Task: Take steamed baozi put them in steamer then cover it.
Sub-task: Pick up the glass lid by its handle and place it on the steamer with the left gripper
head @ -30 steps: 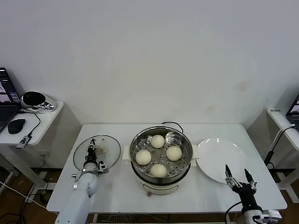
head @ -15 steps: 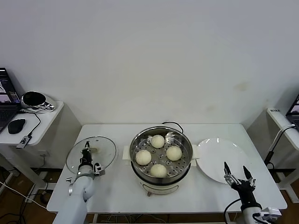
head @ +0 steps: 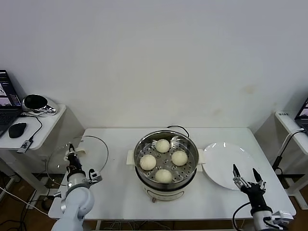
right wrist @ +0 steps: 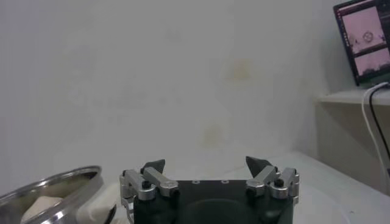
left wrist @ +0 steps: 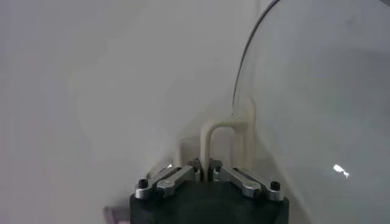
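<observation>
On the white table [head: 115, 192], four steamed baozi [head: 162, 145] are seen lying in the uncovered steamer [head: 166, 161], the glass lid [head: 77, 156] is held off the table's left edge by its handle in the clamped left gripper [head: 72, 153], and the right gripper [head: 244, 175] is kept spread apart beside the white plate [head: 226, 163].

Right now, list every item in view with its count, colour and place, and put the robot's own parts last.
steamed baozi: four, cream-white, in the steamer.
steamer: one, steel on white base, table centre.
glass lid: one, clear, raised at table's left edge, held by its handle.
plate: one, white, right of steamer.
table: one, white.
laptops: two, dark, far-left and far-right side tables.
mouse: one, black, beside left laptop.
left gripper: shut on lid handle.
right gripper: open, near plate's front edge.
</observation>
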